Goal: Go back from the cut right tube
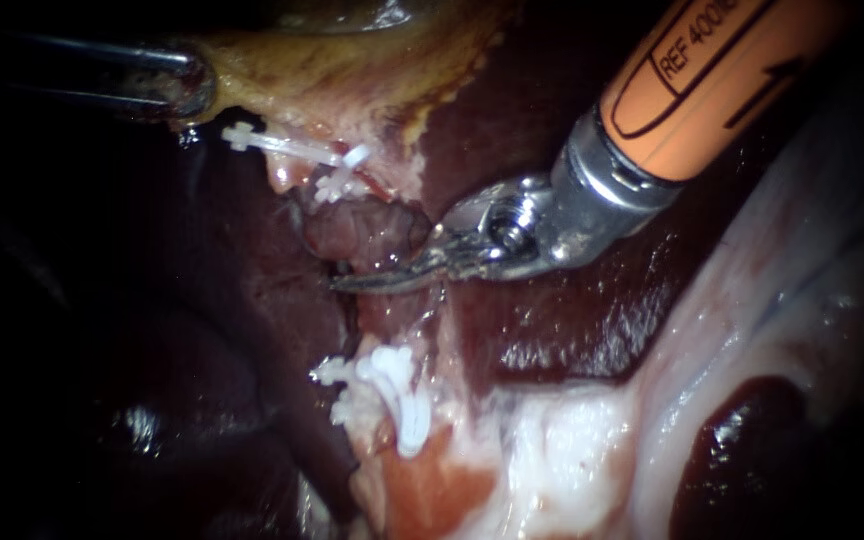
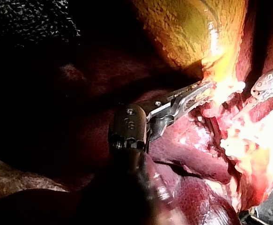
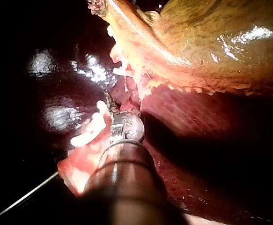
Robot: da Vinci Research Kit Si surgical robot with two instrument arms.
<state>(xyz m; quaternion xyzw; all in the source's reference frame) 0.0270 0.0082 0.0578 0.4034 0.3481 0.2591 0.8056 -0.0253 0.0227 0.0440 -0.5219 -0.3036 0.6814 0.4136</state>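
My right instrument [image 1: 347,284] comes in from the upper right on an orange shaft. Its curved blades lie shut and hold nothing, with the tip just below the cut tube's upper stump [image 1: 362,230]. White clips [image 1: 337,180] sit on that stump under the gallbladder. More white clips [image 1: 397,395] sit on the lower stump, and a gap separates the two ends. My left instrument [image 1: 187,88] is at the upper left, jaws shut on the gallbladder's edge [image 1: 282,70]. The left wrist view shows that grip [image 2: 202,89] and the right instrument [image 2: 267,85] beyond it.
Dark liver [image 1: 572,320] lies under and around the blades. Pale fatty tissue [image 1: 572,450] fills the lower right. In the right wrist view the instrument's wrist [image 3: 127,129] hides its blades, with the yellow gallbladder [image 3: 211,42] ahead of it.
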